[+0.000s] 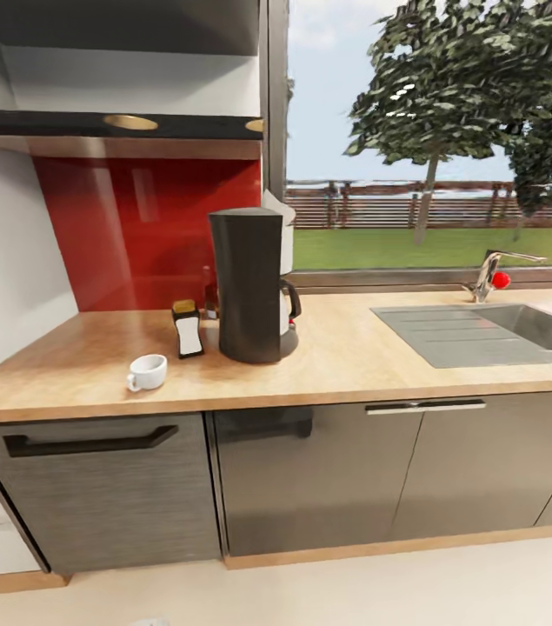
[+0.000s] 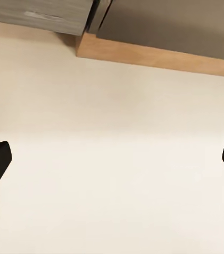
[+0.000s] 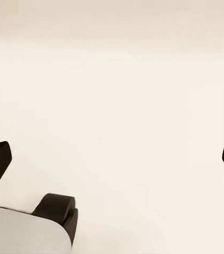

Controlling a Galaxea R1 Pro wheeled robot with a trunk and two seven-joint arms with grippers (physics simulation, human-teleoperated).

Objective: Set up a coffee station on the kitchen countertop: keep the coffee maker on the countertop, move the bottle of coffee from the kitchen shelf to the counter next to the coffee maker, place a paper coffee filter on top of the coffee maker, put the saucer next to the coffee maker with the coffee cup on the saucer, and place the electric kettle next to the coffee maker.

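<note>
A steel sink (image 1: 519, 329) with a ribbed draining board is set into the right part of the surface, and a chrome tap (image 1: 488, 276) with a red knob stands behind it. Above, a wide window (image 1: 436, 139) looks out on a tree (image 1: 449, 78), a strip of lawn (image 1: 432, 247) and a wooden fence (image 1: 380, 205). Under the surface a grey drawer front (image 1: 106, 487) carries a long black handle (image 1: 91, 442), and beside it a cabinet door (image 1: 319, 474) has a slim metal handle (image 1: 425, 406). A pale floor (image 1: 328, 591) runs along a wooden plinth (image 2: 154, 54) below the cabinets.
</note>
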